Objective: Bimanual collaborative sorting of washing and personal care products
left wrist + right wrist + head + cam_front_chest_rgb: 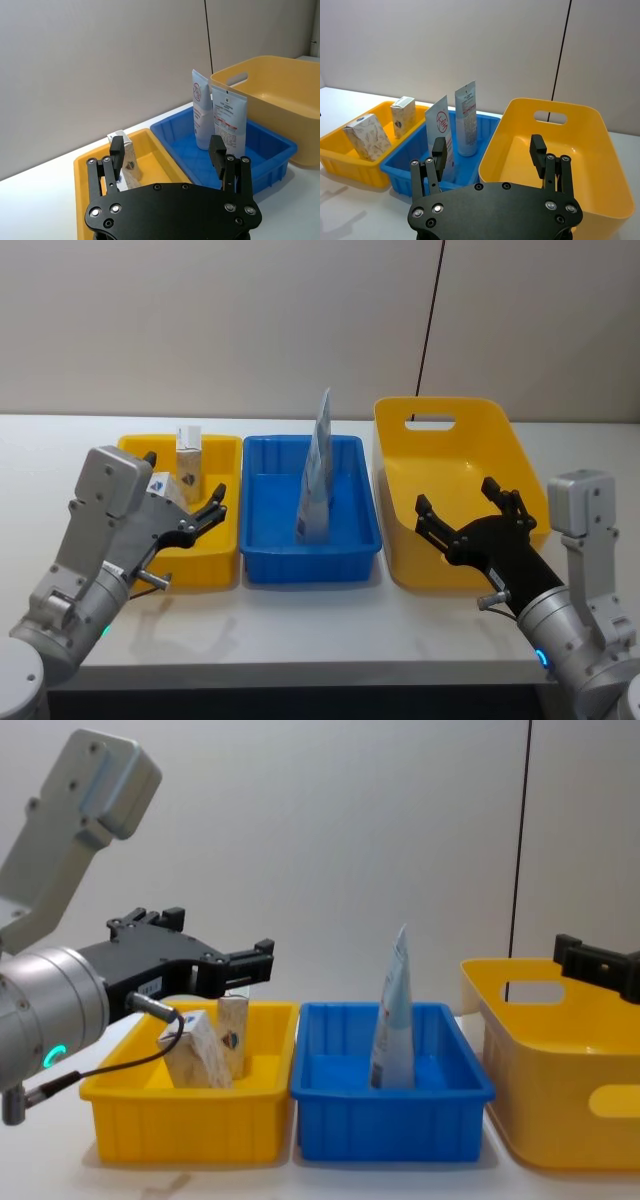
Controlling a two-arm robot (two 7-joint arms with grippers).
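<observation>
L gripper point(166, 150) hangs open over the near part of the small yellow bin point(205, 568) at left, nothing betw. its fingers. R gripper point(456, 496) is open too, empty, above the near side of the big yellow bin point(490, 440) w/ a handle slot, at right. The three bins sit in a row on the white tabletop point(300, 640), blue bin point(310, 565) in the middle. In the small yellow bin: a white pack point(367, 136) w/ grey feather marks, tilted, and farther back a beige carton point(403, 116), upright. In the blue bin: a tube w/ a red mark point(440, 132) standing wide end up, and a second tube point(466, 117) upright just beyond it.
</observation>
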